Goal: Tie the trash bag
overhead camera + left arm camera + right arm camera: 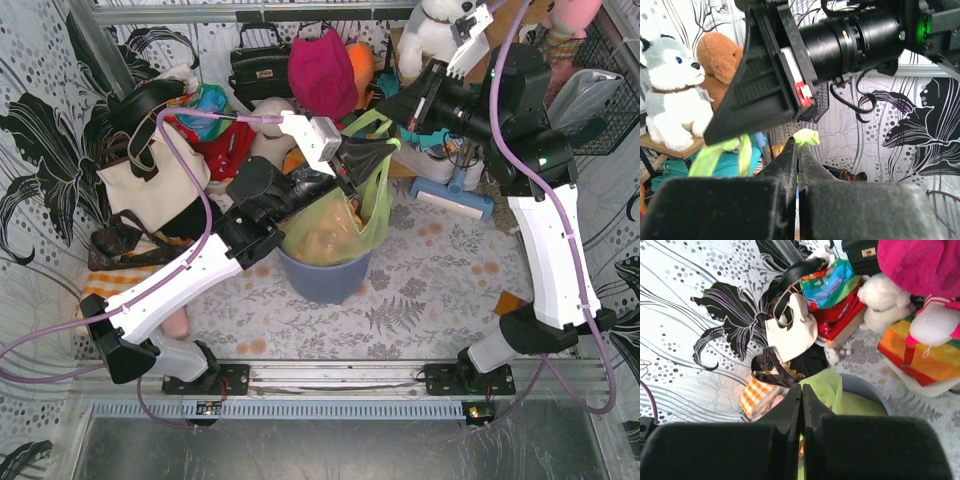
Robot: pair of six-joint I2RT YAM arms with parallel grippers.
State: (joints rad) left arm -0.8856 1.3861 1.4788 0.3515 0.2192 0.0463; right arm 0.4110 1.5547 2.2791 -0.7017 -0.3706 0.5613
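The trash bag [335, 225] is thin light-green plastic with tan paper showing through, and it sits in a round blue-grey bin [322, 278] at the table's middle. Its top is pulled up and to the right into two strands. My left gripper [385, 150] is above the bin, shut on one strand, and a green tuft [807, 136] pokes out past its tips [798, 145]. My right gripper [388, 108] is just above and behind it, shut on bag plastic [827, 387] that shows green in the slit between its jaws [801, 387]. One right finger [755, 100] looms close over the left jaws.
A white tote bag [150, 180] and dark bags lie to the left of the bin. Behind it are a black handbag [258, 65], a magenta bag [322, 70] and plush toys [430, 35]. A blue-and-white item [455, 190] lies to the right, and a wire basket [610, 100] hangs far right.
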